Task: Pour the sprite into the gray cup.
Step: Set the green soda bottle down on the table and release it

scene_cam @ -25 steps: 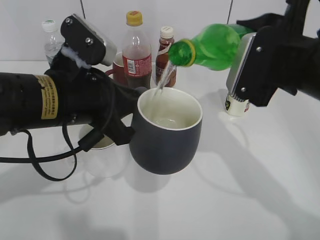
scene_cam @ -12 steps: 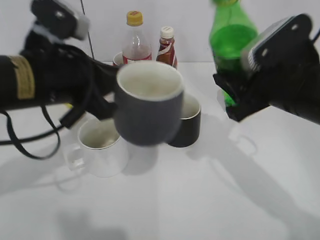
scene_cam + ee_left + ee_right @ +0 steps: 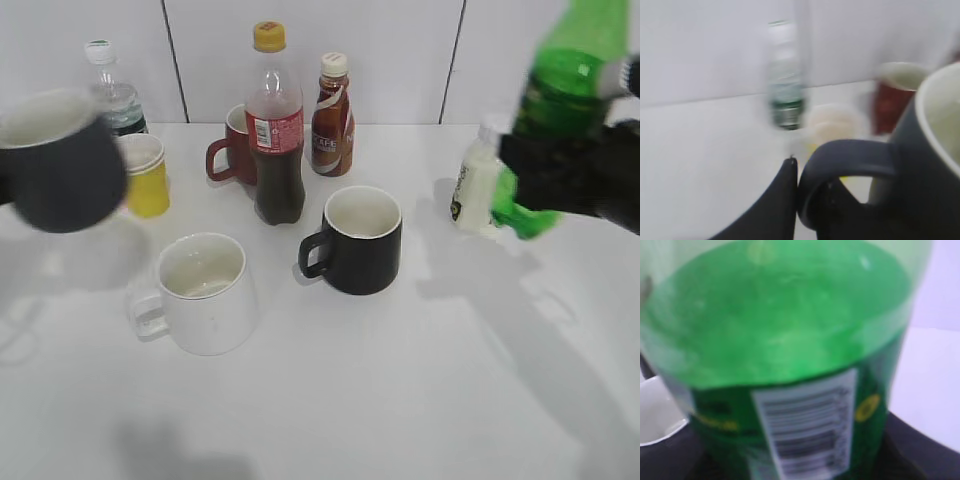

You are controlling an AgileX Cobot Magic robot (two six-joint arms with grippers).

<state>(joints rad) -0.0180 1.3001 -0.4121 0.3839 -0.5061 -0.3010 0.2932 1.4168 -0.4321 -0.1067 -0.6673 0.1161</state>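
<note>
The gray cup [image 3: 60,165] is held in the air at the far left of the exterior view, blurred. In the left wrist view my left gripper [image 3: 812,200] is shut on the gray cup's handle [image 3: 850,157]. The sprite [image 3: 560,110], a green bottle, is nearly upright at the far right, held above the table by my right gripper [image 3: 575,175]. The right wrist view is filled by the sprite [image 3: 790,355] with its white barcode patch. The right fingers are visible across the middle of the bottle in the exterior view.
On the table stand a white mug [image 3: 205,292], a glossy black mug [image 3: 360,240], a dark cola bottle [image 3: 275,130], a brown bottle [image 3: 331,118], a red mug [image 3: 232,148], a yellow cup [image 3: 146,175], a clear water bottle [image 3: 108,88] and a small white bottle [image 3: 473,195].
The pouring has stopped. The left arm has carried the gray cup far to the left. The right arm has tipped the sprite upright and drawn it back to the right.
</note>
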